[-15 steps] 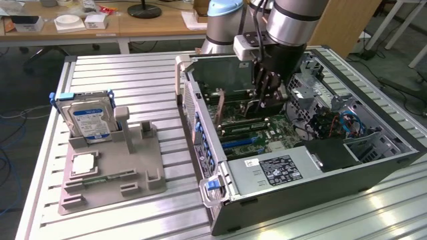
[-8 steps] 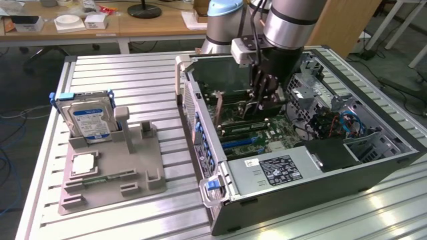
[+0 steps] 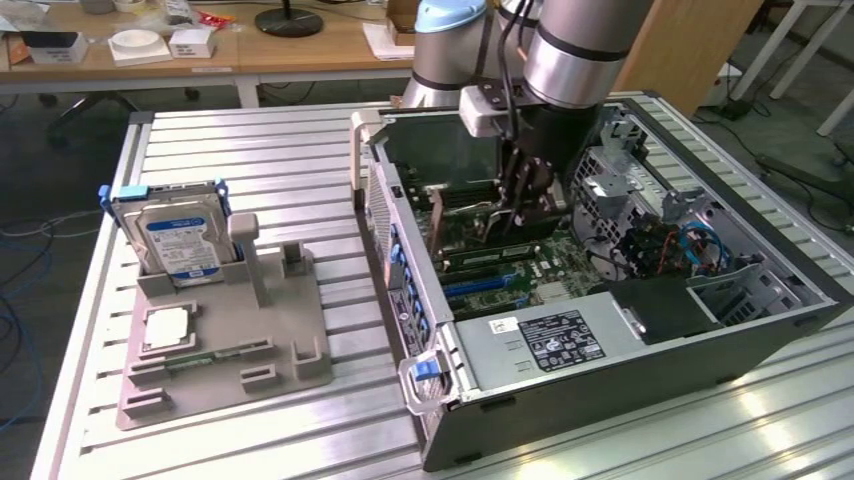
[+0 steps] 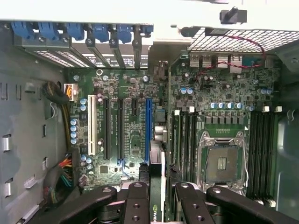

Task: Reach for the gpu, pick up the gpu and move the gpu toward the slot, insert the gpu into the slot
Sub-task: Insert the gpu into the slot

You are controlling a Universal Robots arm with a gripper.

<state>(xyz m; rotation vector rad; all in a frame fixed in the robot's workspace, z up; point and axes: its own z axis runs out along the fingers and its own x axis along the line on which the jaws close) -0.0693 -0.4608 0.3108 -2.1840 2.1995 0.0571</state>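
With the gripper [image 4: 159, 205] low in the frame pinching the gpu [image 4: 158, 186] on edge between its fingers [image 4: 136, 205], I'd keep the card upright and square over the blue slot [image 4: 149, 133] at frame centre before pressing.

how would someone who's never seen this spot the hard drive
Start at the open computer case and look to the exterior view's left, to the grey plastic holder on the ribbed metal table. The hard drive stands upright at its far end, the boxy silver thing with a blue-white label.
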